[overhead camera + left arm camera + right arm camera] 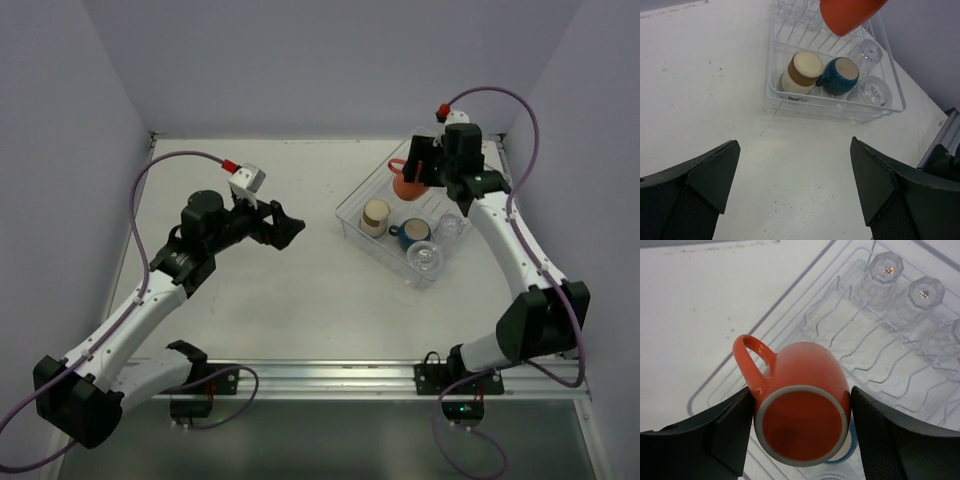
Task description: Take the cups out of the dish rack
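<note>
White table [300,310]: both arms are bolted at its near edge; the bare left half is judged to be where cups are to be set down.
Rack [360,232]: set on the right half, skewed, within the right arm's reach; clear ribs are fitted so that cups can be stood mouth down.
Right gripper [802,432]: fingers [725,435] are closed part-way onto the mug, one against each flank; the base end is gripped because the mug was stored mouth down.
Left gripper [795,190]: fingers are spread fully and nothing is held; it is hung over bare table left of the rack and pointed at it, judged to be clear of the lift.
Mug [800,385]: orange-red, held base-up over the rack's far end, handle free beside one finger; it appears raised off the ribs.
Beige cup [376,215]: seated at the rack's near-left end, just beside the blue cup.
Blue cup [411,234]: inverted, handle turned toward the beige cup.
Tumblers [425,260]: clear, inverted along the right side; they are hard to see, so a careful approach is judged necessary.
</note>
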`<state>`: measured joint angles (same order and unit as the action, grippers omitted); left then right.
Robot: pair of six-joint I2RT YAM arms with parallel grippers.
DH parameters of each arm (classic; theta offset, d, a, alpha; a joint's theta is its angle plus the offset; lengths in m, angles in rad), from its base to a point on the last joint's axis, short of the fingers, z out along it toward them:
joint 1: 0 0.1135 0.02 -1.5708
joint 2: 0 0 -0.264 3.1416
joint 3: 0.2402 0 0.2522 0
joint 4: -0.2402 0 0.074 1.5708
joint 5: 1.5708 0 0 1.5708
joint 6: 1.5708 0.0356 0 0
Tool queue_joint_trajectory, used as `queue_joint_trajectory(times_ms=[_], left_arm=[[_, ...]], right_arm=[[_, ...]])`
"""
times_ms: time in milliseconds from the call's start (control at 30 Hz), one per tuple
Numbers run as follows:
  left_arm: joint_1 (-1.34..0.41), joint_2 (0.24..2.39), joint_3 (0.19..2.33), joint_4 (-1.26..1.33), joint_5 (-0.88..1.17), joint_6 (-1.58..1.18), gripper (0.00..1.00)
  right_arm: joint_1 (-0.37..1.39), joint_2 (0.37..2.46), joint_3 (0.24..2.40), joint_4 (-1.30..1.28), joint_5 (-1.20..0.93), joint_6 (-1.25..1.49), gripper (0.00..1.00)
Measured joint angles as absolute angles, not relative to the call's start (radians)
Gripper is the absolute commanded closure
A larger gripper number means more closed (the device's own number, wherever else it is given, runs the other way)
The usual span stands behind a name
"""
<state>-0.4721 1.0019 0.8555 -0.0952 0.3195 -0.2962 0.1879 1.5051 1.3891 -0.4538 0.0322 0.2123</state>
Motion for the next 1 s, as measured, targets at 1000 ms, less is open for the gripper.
queue_joint_trajectory(times_ms=[1000], left_arm=[[-0.666, 1.423, 0.958, 0.616, 0.553, -0.94, 0.26]], right_arm=[[0.154, 0.96, 0.704, 0.396, -0.582, 1.055, 0.69]])
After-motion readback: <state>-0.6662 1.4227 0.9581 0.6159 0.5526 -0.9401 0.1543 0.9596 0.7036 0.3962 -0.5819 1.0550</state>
